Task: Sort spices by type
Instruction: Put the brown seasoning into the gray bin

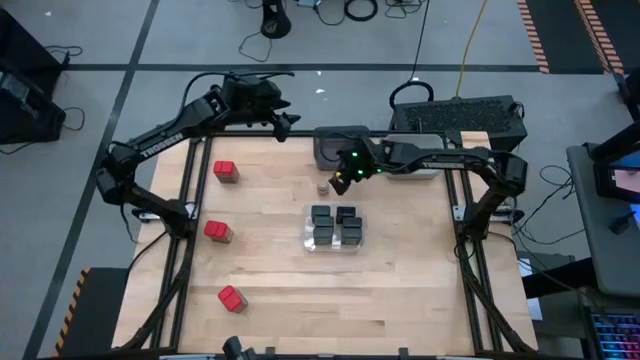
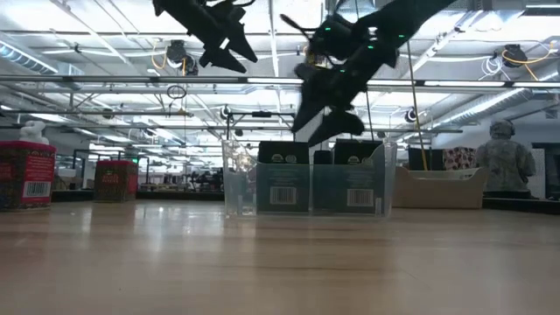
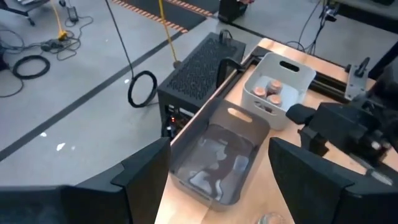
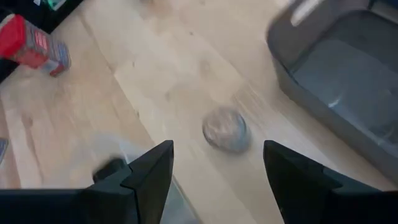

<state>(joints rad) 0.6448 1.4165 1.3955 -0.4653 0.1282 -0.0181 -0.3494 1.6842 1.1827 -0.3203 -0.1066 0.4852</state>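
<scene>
Sitting alone on the bare wood, the last round tan-lidded jar (image 1: 323, 187) lies just beside the dark grey bin (image 1: 333, 146) and a little beyond the clear bin (image 1: 336, 228), which already holds the black boxy spices (image 1: 349, 215). The right gripper (image 1: 341, 181) hangs over the jar, fingers spread and empty. Judging by this, the jar pick-up is the step in hand; next the gripper must drop straight down and close around it. Three red-topped boxes (image 1: 226, 171) lie well apart from the clear bin, unsorted. The left gripper (image 1: 284, 124) waits open high up to the left of the dark grey bin. Only the left wrist view shows jars already inside the light grey bin (image 3: 283, 66).
</scene>
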